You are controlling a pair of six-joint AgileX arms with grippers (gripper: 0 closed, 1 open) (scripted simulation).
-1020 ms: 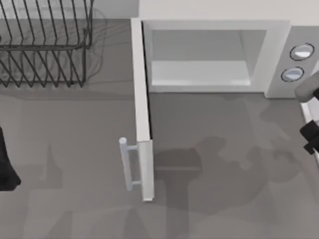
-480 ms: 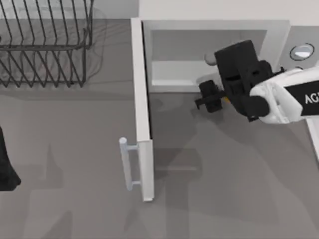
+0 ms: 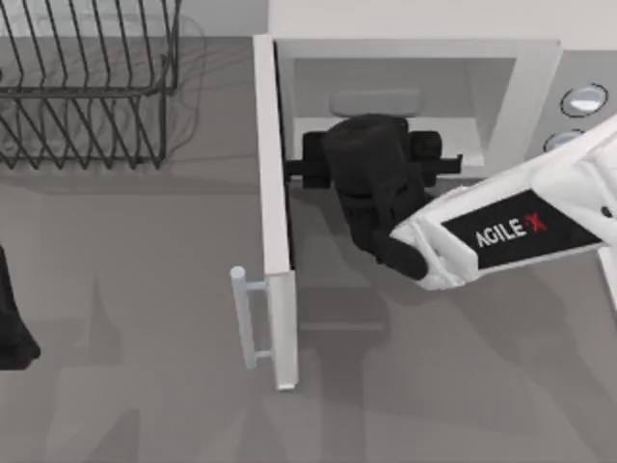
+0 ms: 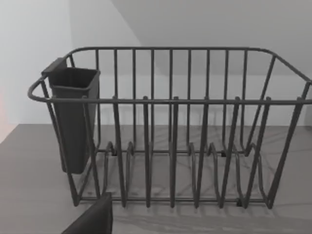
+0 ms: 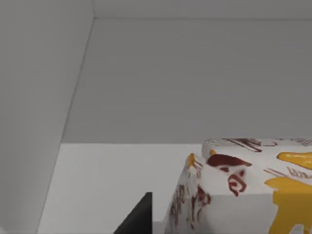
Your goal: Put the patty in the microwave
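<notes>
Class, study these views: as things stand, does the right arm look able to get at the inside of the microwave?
Probably yes. The microwave has its door swung wide open, and the right gripper is at the cavity's mouth with nothing between it and the pale floor. The left arm sits parked at the table's left edge.

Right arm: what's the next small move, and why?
Probably ease a little deeper and lower, then let go. The right pincer is at the mouth of the microwave, door open, and the right wrist view shows the patty held close, with the pale cavity floor beneath. The left arm is parked at the table's left edge.
</notes>
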